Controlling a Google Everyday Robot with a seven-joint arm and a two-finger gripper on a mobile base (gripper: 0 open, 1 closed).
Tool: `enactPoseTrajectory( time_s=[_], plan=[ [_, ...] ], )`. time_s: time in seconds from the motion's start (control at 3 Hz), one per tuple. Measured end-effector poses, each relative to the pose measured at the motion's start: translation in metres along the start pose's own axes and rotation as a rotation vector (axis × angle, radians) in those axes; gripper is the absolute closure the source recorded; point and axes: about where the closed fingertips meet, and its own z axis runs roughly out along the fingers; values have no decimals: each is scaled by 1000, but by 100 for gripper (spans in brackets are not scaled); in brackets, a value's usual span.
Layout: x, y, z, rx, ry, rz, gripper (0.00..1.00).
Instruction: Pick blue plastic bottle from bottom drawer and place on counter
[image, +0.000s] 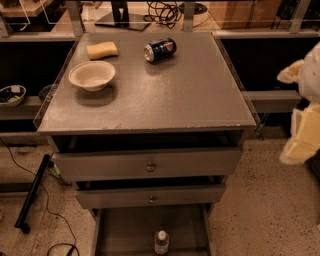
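The blue plastic bottle (161, 242), small and clear with a white cap, stands upright in the pulled-out bottom drawer (125, 230) at the bottom of the camera view. The counter (190, 95) is the speckled grey cabinet top above it. My gripper (296, 107) hangs at the right edge of the view, beside the counter's right side and well above and to the right of the bottle. It is open and holds nothing.
On the counter lie a dark blue soda can (160, 50) on its side, a yellow sponge (102, 50) and a white bowl (92, 75). Two knob-fronted drawers (150, 166) stand slightly open above the bottom one. Cables and a black bar (32, 195) lie on the floor at left.
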Motion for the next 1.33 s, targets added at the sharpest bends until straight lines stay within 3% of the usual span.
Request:
enactPoseTrajectory(
  time_s=[1.0, 1.33],
  plan=[
    [64, 40, 85, -105, -39, 67, 0],
    [87, 42, 138, -187, -58, 74, 0]
  ],
)
